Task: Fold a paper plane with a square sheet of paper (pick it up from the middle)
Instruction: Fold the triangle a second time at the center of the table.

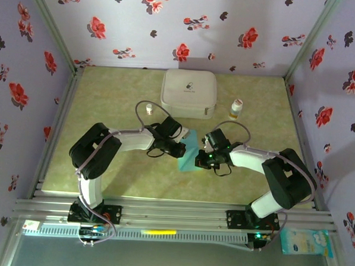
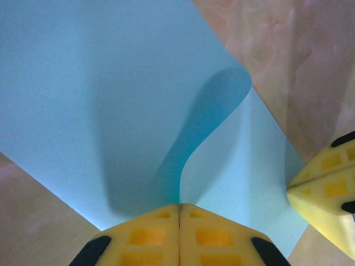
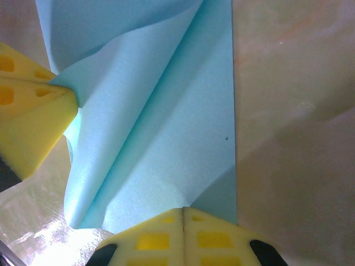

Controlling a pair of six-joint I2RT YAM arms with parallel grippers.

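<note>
left end effector [image 2: 179, 210] tight on paper [image 2: 83, 83]

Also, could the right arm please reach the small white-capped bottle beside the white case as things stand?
Probably not yet: the path to the bottle looks bare, but the right gripper is shut on the blue paper sheet and would have to let go first.

paper sheet [image 1: 188, 157]: 1 | white case [image 1: 188, 93]: 1 | small bottles [image 1: 149, 109] [image 1: 236, 108]: 2 | claws [image 2: 179, 213] [image 3: 183, 215]: 2 | packet [image 1: 306, 241]: 1
</note>
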